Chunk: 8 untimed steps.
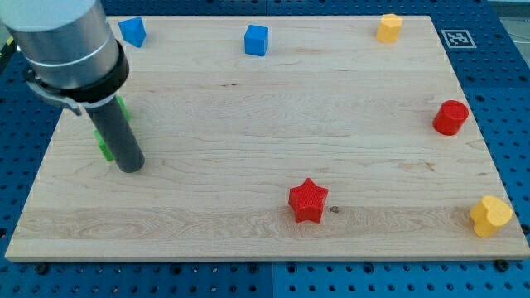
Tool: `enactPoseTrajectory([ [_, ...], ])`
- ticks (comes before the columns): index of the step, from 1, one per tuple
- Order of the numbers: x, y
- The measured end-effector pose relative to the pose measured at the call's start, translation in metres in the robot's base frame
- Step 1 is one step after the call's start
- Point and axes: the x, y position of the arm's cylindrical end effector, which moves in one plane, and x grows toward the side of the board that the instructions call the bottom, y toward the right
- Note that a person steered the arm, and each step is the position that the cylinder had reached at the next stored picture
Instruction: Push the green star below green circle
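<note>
Near the wooden desk's (248, 124) left edge, my tip (131, 168), a bare rod holding nothing, stands against green blocks (104, 150) mostly hidden behind it; star and circle are indistinguishable.

On my screen the wooden table (248, 116) carries six blocks that I have no business with. A blue block (132, 31) sits at the view's top left corner, and a blue cube (257, 40) lies further right along the same top edge. A yellow block (389, 27) rests near the top right. I see a red cylinder (450, 117) by the right edge, a yellow heart (490, 216) at the bottom right corner, and a red star (308, 200) toward the bottom, right of centre.
</note>
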Motion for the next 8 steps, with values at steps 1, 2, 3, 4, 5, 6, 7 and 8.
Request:
enactPoseTrajectory([
  [1, -0.007, -0.001],
  [2, -0.007, -0.007],
  [3, 0.007, -0.008],
  [4, 0.011, -0.028],
  [5, -0.002, -0.047],
  [6, -0.014, -0.048],
  [7, -0.009, -0.043],
  [8, -0.003, 0.01],
])
